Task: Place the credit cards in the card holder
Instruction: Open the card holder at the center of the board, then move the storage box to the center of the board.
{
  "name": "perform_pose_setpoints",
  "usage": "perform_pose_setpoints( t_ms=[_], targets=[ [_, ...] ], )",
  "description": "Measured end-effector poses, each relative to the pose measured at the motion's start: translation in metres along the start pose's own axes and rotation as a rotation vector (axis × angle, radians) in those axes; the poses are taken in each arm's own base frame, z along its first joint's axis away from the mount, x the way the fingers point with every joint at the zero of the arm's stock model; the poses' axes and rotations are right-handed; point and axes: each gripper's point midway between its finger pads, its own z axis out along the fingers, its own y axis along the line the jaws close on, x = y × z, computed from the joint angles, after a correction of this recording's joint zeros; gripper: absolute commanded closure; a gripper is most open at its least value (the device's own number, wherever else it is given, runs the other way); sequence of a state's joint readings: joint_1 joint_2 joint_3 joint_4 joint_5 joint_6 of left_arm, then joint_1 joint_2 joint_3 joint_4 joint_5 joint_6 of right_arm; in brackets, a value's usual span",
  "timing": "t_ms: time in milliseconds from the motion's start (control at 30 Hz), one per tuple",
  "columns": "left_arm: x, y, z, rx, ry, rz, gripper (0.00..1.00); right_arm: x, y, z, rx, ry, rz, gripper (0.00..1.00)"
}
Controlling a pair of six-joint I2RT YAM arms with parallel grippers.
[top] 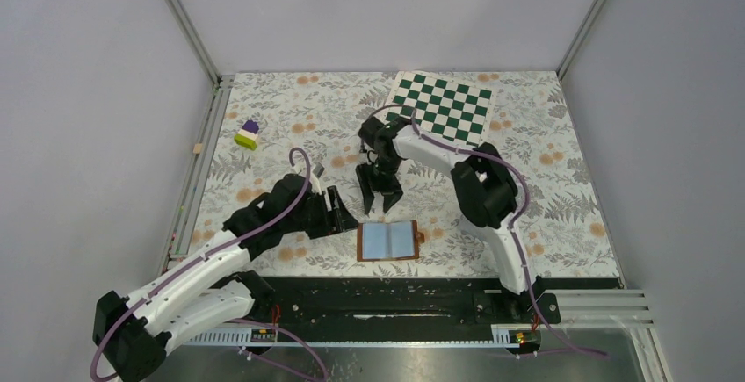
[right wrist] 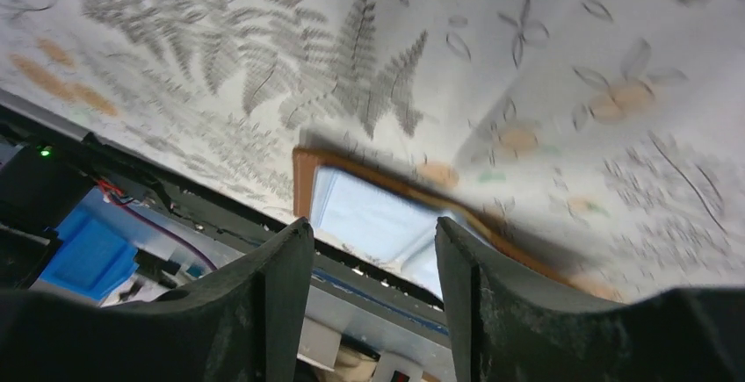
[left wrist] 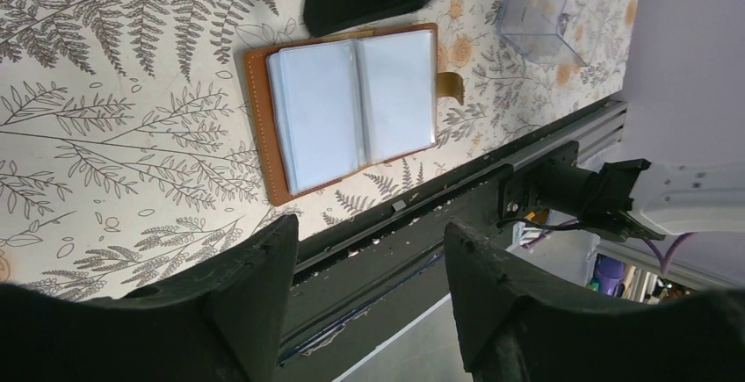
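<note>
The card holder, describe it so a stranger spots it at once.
On the fern-patterned table, look at the middle of the near edge. The card holder lies open there: brown leather rim, pale blue pockets, unlike the green checkerboard at the far edge.

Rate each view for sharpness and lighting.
Top external: sharp and evenly lit, with only soft shadows. Left wrist: the card holder is crisp, while the near fingers are dark and featureless. Right wrist: blurred throughout, with the fern print and the card holder's edges soft.
</note>
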State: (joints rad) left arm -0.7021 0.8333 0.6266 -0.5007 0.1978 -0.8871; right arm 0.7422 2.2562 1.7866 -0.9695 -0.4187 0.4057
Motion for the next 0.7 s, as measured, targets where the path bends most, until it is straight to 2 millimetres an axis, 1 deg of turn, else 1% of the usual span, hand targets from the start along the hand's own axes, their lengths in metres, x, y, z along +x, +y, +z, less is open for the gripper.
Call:
perform_pose_setpoints(
  t_ms=[33, 100, 167, 200, 267, 300, 333, 400, 433, 500, 567, 667, 700],
  targets=[
    [0.0, 0.001, 0.001, -0.006, 0.005, 0.002, 0.38, -0.001, 0.0, -0.008, 0.008, -0.026, -0.003, 0.39],
    [0.001, 0.004, 0.004, -0.022, 0.017, 0.009, 0.38, -0.004, 0.0, -0.033, 0.02, -0.103, -0.011, 0.39],
    [0.0, 0.004, 0.006, -0.029, 0.023, 0.016, 0.38, -0.004, -0.007, -0.065, 0.034, -0.19, -0.004, 0.4],
    [0.0, 0.003, 0.007, -0.03, 0.026, 0.018, 0.38, -0.004, -0.014, -0.084, 0.044, -0.244, 0.006, 0.4],
    [-0.001, 0.002, 0.007, -0.029, 0.029, 0.022, 0.38, -0.004, -0.031, -0.12, 0.069, -0.346, 0.039, 0.41],
    [-0.001, 0.002, 0.008, -0.028, 0.03, 0.024, 0.38, -0.004, -0.046, -0.141, 0.095, -0.412, 0.067, 0.41],
    [-0.001, 0.002, 0.008, -0.028, 0.032, 0.025, 0.38, -0.003, -0.056, -0.153, 0.113, -0.448, 0.086, 0.41],
    [0.0, 0.002, 0.008, -0.027, 0.037, 0.028, 0.38, 0.001, -0.084, -0.174, 0.168, -0.513, 0.146, 0.41],
    [0.0, 0.002, 0.008, -0.026, 0.039, 0.029, 0.38, 0.004, -0.097, -0.179, 0.196, -0.528, 0.172, 0.41],
    [0.001, 0.001, 0.008, -0.023, 0.041, 0.029, 0.38, 0.01, -0.123, -0.183, 0.252, -0.531, 0.224, 0.42],
    [0.001, 0.001, 0.008, -0.02, 0.044, 0.029, 0.38, 0.017, -0.152, -0.18, 0.307, -0.512, 0.282, 0.42],
    [0.002, 0.0, 0.008, -0.017, 0.048, 0.029, 0.38, 0.027, -0.183, -0.172, 0.362, -0.462, 0.344, 0.42],
    [0.002, 0.0, 0.008, -0.015, 0.049, 0.029, 0.38, 0.028, -0.191, -0.171, 0.375, -0.448, 0.358, 0.42]
  ],
)
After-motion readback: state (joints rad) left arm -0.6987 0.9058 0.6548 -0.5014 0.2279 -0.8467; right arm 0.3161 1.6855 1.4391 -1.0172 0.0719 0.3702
